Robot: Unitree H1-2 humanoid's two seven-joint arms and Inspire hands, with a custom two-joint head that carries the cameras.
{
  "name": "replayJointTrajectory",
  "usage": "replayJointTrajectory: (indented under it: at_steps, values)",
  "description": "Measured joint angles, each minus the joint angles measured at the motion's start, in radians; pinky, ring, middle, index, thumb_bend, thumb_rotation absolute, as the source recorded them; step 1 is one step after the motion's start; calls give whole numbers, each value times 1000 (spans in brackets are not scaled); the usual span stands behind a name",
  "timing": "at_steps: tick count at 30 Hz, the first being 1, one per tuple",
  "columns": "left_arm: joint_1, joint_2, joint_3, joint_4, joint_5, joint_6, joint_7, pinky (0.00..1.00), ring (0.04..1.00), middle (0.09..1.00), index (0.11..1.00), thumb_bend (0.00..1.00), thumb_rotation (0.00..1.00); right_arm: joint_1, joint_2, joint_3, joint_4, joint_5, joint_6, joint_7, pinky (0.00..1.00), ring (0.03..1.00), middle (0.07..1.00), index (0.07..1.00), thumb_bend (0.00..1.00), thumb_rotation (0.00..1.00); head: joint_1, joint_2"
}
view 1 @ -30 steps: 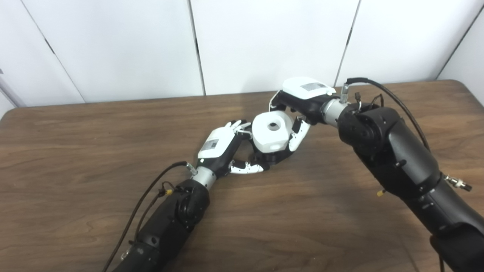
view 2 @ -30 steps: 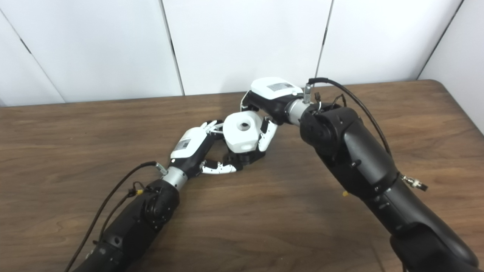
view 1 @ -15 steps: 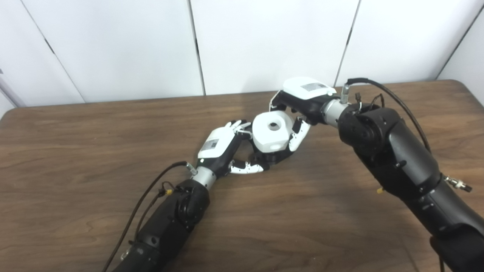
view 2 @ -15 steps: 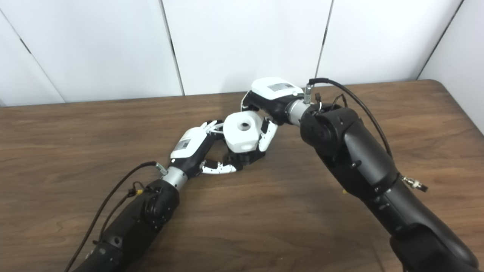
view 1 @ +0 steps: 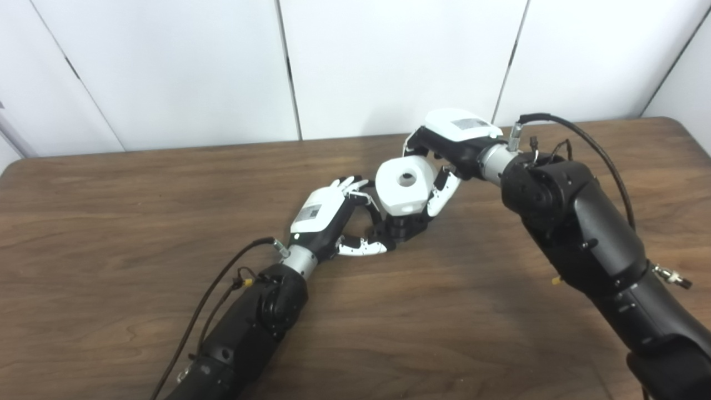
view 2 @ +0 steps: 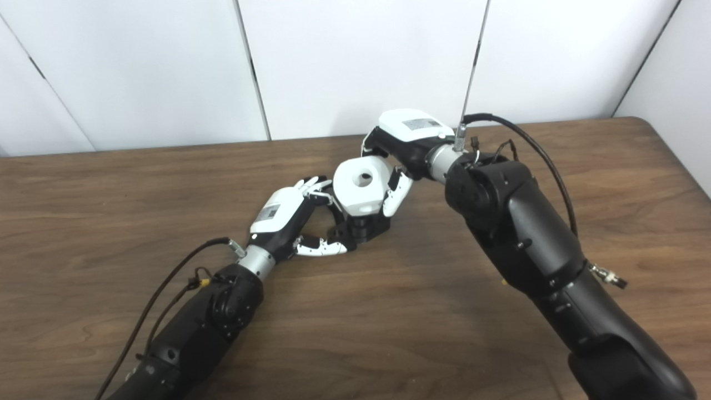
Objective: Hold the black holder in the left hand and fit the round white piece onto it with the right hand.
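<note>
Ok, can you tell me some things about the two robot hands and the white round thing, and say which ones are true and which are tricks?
1. The right hand holds the round white piece. True.
2. The white piece has a hole in its top. True.
3. The left hand is far away from the black holder. False: its fingers reach right up to the holder on the table.
4. The white piece is lying flat on the table beside the holder. False: it is above the holder, held over it.
5. The table is made of shiny metal. False: it is brown wood.
</note>
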Motion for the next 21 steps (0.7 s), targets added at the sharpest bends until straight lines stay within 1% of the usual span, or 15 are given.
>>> replayJointTrajectory:
  at_steps: [9,12,15,18,21]
  values:
    - [1,0,0,-3,0,1,0,1000,960,894,477,524,74,8,8,-4,-8,-10,-1,2,654,739,680,476,514,139,3,9]
    - [1,0,-1,-2,0,1,0,1000,962,895,476,524,74,8,8,-4,-8,-11,-1,2,658,738,676,476,514,138,6,11]
    - [1,0,-1,-2,0,1,0,1000,960,894,476,524,73,8,10,-5,-8,-8,0,2,692,739,679,476,515,136,8,11]
    - [0,-1,0,0,0,1,0,1000,960,894,476,523,74,8,20,-10,-8,-3,17,11,722,745,686,476,514,139,8,11]
    - [-1,-2,0,2,0,1,0,1000,960,894,476,523,75,5,26,-8,-11,-19,49,30,698,736,691,480,514,144,8,9]
